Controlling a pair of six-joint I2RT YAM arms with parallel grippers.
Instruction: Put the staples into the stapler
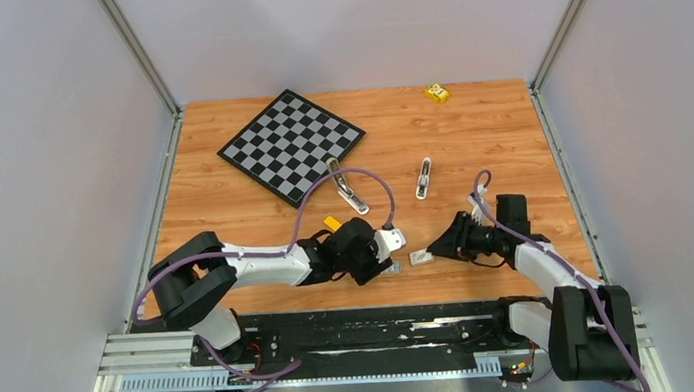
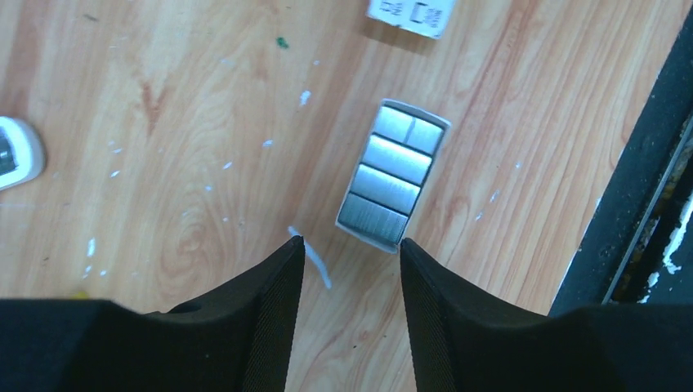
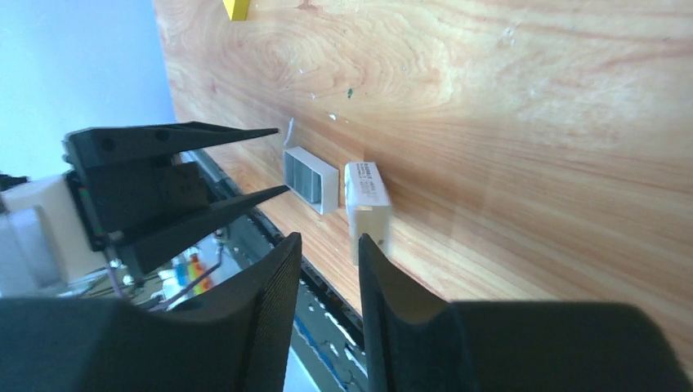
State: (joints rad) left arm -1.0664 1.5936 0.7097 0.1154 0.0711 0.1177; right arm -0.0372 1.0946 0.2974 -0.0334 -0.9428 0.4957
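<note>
The staples (image 2: 391, 175) are several silvery strips lying in a small white open tray on the wood. They also show in the right wrist view (image 3: 304, 174) and, tiny, in the top view (image 1: 394, 268). My left gripper (image 2: 350, 242) is open and empty, its tips at the tray's near end, the right tip at the tray's corner. In the top view the left gripper (image 1: 388, 265) is beside the tray. My right gripper (image 3: 328, 238) is open with a narrow gap and empty, just short of the small white labelled box (image 3: 367, 196). The stapler (image 1: 347, 189) lies opened farther back, untouched.
The white box (image 1: 421, 258) lies between both grippers (image 1: 435, 247). A white-and-black elongated object (image 1: 424, 178) lies right of the stapler. A checkerboard (image 1: 291, 145) sits at back left. A yellow block (image 1: 437, 93) is at the far edge, another yellow piece (image 1: 331, 222) by my left arm. The black rail (image 2: 629, 204) borders the table's near edge.
</note>
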